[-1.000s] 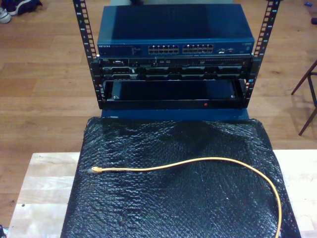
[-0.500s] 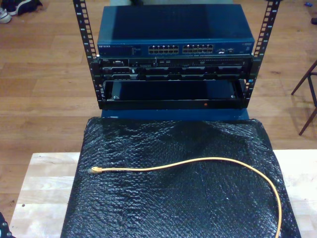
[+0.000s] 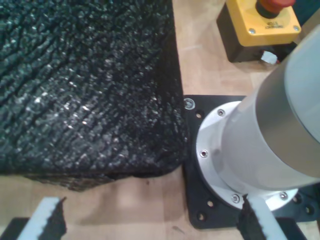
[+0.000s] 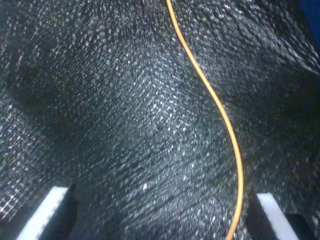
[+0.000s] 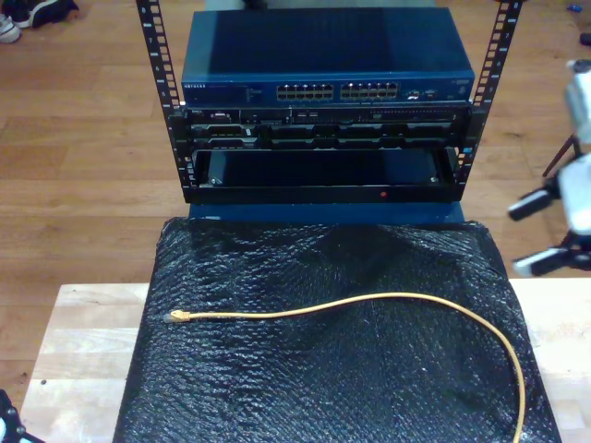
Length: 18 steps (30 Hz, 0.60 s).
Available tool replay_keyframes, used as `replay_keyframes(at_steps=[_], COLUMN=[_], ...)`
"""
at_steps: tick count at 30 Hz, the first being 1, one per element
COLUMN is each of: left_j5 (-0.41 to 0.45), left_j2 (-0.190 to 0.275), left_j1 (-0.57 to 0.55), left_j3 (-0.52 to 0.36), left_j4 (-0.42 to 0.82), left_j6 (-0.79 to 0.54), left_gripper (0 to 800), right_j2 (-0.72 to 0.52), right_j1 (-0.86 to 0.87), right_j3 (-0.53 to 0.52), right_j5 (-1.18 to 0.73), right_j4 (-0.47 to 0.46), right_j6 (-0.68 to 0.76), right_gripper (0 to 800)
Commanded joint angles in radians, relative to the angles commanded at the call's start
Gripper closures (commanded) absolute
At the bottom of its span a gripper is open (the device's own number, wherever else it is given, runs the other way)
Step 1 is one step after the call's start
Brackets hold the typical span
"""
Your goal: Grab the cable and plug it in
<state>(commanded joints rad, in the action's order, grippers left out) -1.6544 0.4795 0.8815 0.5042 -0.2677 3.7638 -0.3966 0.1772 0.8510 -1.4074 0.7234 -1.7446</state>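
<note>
Thin yellow-orange network cable (image 5: pixel 369 300) with a small clear plug (image 5: pixel 175 317) at its tip, lying loose on the black bubble-textured padding (image 5: pixel 323 388). Its long axis runs across the pad, plug end pointing toward the exterior view's left; the far end curves down to the pad's near edge at the exterior view's right. Judged light, limp and fairly slick, it is best taken just behind the plug. My second gripper (image 4: pixel 160 220) hovers spread and empty above the cable; my first gripper (image 3: pixel 150 225), likewise spread and empty, hangs over the pad's corner. Beyond stands the blue rack-mounted network switch (image 5: pixel 328 69).
</note>
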Motion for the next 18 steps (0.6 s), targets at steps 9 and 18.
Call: replay_keyframes(at_steps=[9,18], left_j5=[0.008,0.005], left_j2=[-0.015,-0.015], left_j1=[-0.006,-0.012], left_j3=[0.0,0.002], left_j4=[-0.002,-0.037], left_j6=[0.06,0.061], left_gripper=[0,0], right_j2=[0.051,0.157], right_j1=[-0.239,-0.41], right_j3=[0.002,0.017], right_j5=[0.112,0.265], right_j4=[-0.066,-0.123], right_j6=[0.12,0.169], right_gripper=[7,8])
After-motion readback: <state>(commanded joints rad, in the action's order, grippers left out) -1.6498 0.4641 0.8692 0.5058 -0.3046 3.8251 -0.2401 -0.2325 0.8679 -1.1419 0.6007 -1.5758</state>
